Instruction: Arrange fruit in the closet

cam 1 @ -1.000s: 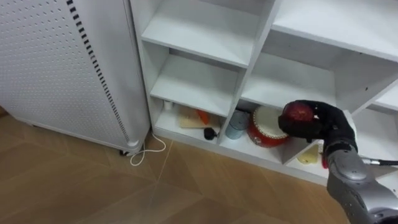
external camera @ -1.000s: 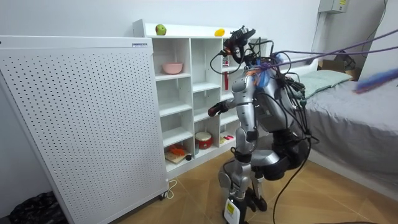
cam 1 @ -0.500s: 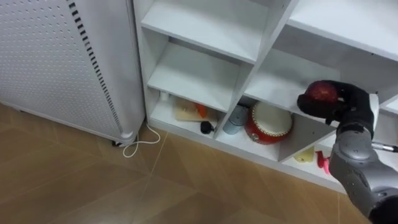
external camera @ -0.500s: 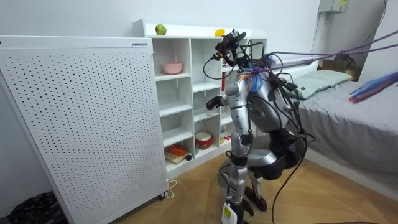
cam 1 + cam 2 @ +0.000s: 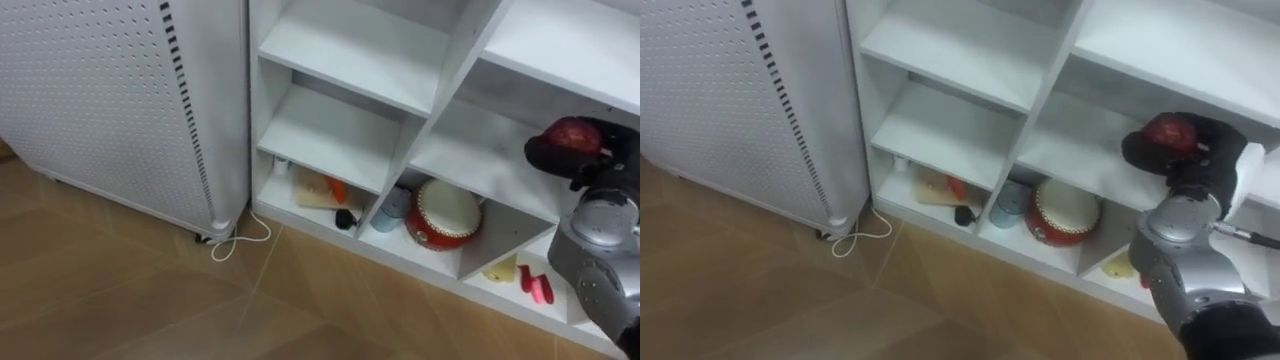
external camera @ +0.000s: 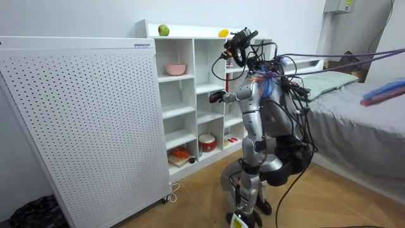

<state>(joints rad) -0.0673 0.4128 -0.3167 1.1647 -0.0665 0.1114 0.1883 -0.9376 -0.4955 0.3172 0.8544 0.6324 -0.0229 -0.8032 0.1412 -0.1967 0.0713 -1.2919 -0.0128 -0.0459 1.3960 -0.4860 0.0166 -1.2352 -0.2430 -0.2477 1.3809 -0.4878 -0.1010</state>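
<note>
A dark red round fruit sits in my black right hand, whose fingers curl round it. The hand hovers in front of the white closet, level with its middle shelf in the middle column. The right eye view has the same fruit and hand. From the room view I stand facing the closet with my right hand held out at its middle shelves. On the closet's top lie a green apple and a yellow fruit.
The bottom shelf holds a red round drum-like tin, a bluish cup, a board with an orange item, a yellow piece and a pink piece. A pink bowl sits on an upper shelf. A white perforated panel stands at left, a white cable at its foot.
My right hand has risen with the fruit from a little lower to the middle shelf's level. The head camera has shifted too.
</note>
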